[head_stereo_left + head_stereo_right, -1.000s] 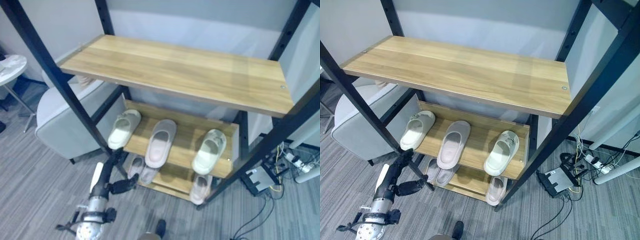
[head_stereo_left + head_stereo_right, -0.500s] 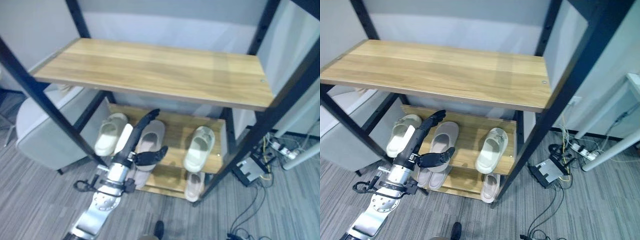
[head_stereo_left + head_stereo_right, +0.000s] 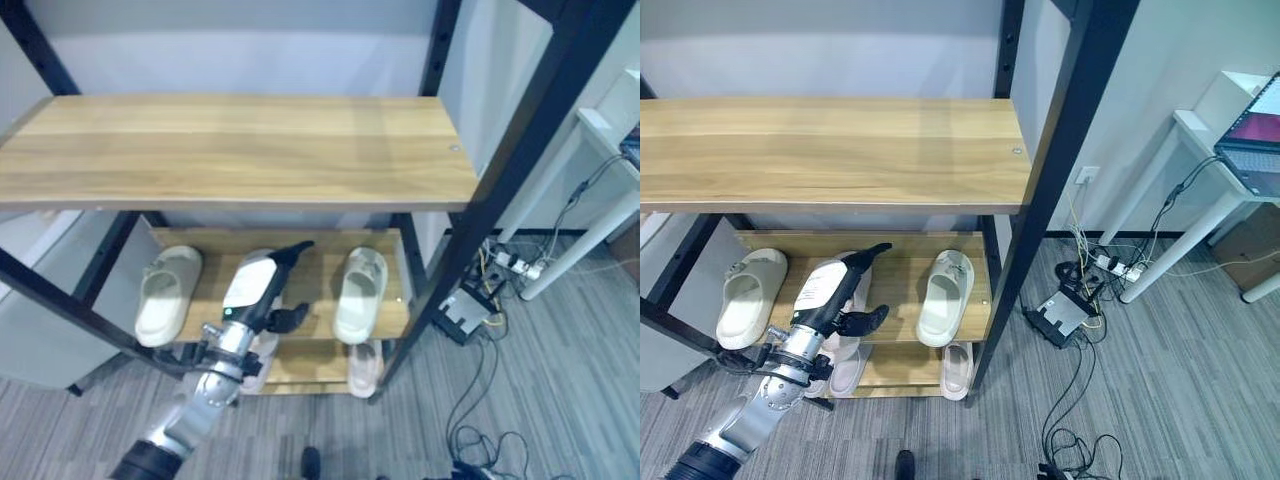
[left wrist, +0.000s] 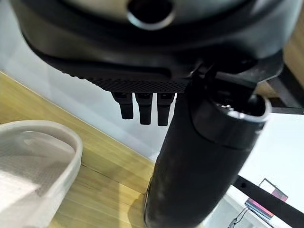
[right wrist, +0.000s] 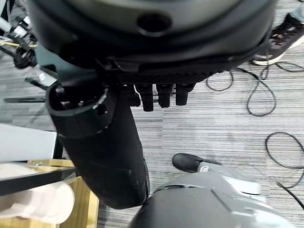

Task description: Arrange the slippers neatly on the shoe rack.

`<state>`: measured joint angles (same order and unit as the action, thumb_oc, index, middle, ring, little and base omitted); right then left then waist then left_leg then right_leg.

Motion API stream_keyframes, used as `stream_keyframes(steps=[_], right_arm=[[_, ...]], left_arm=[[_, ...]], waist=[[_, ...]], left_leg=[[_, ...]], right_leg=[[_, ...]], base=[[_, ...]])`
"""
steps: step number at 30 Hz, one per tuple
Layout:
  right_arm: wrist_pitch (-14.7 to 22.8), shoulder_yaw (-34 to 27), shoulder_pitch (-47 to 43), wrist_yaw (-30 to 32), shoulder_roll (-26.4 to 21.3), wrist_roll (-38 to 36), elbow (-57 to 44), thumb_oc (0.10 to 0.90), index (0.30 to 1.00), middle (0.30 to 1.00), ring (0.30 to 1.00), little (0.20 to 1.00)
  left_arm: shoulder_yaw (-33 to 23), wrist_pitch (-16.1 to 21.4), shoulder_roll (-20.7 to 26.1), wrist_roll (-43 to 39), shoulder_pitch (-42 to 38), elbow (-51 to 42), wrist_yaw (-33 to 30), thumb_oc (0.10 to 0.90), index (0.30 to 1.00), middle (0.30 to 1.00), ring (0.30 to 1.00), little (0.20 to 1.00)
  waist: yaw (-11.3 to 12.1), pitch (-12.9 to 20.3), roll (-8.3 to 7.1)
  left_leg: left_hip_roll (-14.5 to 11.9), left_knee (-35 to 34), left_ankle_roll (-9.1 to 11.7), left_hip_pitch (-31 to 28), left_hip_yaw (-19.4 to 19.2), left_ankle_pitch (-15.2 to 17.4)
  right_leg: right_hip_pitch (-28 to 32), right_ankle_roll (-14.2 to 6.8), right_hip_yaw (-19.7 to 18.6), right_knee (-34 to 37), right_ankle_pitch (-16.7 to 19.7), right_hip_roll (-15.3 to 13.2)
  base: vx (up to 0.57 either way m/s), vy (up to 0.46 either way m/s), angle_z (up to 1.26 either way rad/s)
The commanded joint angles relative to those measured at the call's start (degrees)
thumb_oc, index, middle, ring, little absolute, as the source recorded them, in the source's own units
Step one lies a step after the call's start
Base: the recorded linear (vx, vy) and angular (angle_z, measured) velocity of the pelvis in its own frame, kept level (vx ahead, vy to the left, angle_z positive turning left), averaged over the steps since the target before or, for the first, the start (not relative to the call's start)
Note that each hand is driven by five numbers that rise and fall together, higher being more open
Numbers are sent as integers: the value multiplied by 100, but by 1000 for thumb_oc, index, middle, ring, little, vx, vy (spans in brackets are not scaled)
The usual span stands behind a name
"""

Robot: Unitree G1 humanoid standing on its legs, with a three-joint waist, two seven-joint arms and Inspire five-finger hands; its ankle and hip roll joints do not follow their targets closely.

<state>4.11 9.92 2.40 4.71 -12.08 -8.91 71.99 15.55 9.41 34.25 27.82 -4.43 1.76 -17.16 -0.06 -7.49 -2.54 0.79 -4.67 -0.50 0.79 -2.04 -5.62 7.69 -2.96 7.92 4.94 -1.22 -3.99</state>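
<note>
1. Grey striped carpet (image 3: 1160, 400) underfoot.
2. White table (image 3: 1200, 140) at right, open laptop (image 3: 1252, 140) on top.
3. Power strip (image 3: 1110, 268) on floor by table leg, cables (image 3: 1080, 400) trailing across carpet.
4. Dark flat box (image 3: 1058, 312) lying just beside rack's right post.
5. Pale grey wall (image 3: 820, 50) behind.
6. Dark shoe (image 5: 285, 35) on carpet, in right wrist view.

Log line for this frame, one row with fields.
left hand: open, over middle shelf | right hand: open, idle | slippers: cream slipper and another on shelf
</note>
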Motion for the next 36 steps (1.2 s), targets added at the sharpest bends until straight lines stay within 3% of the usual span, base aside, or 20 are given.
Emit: stream_keyframes(steps=[1, 25, 34, 36], right_arm=[[-99, 204, 319, -91, -249, 302, 253, 800, 900, 900, 900, 900], [-67, 242, 243, -151, -423, 483, 150, 800, 900, 900, 900, 900], [-80, 196, 199, -74, -477, 525, 199, 800, 900, 900, 900, 900], [-71, 228, 141, -27, -524, 533, 196, 800, 900, 900, 900, 900]], left_arm=[[-578, 142, -17, 178, -1076, -109, -634, 800, 900, 900, 900, 900], [-799, -674, 447, 1400, -1253, 902, -1072, 800, 900, 900, 900, 900], [-462, -903, 330, 1747, -1276, 1617, -1070, 800, 900, 900, 900, 900], [-281, -1164, 349, 1928, -1530, 2084, -1184, 800, 900, 900, 900, 900]], waist=[[12, 226, 60], [38, 173, -40], [-31, 143, -63], [-94, 140, -51]], left_leg=[[-85, -33, 105, -446, -3, 728], [-8, -33, 64, -375, -43, 781], [0, -33, 49, -297, -133, 800], [2, -33, 46, -264, -180, 795]], right_leg=[[-34, -408, -144, -1, -20, -33], [-146, -487, -132, -18, 65, -86], [-275, -513, -213, -15, 113, -105], [-337, -526, -250, -15, 141, -108]], base=[[1, 37, -6], [4, 27, -2], [3, 9, -1], [-5, 40, -4]])
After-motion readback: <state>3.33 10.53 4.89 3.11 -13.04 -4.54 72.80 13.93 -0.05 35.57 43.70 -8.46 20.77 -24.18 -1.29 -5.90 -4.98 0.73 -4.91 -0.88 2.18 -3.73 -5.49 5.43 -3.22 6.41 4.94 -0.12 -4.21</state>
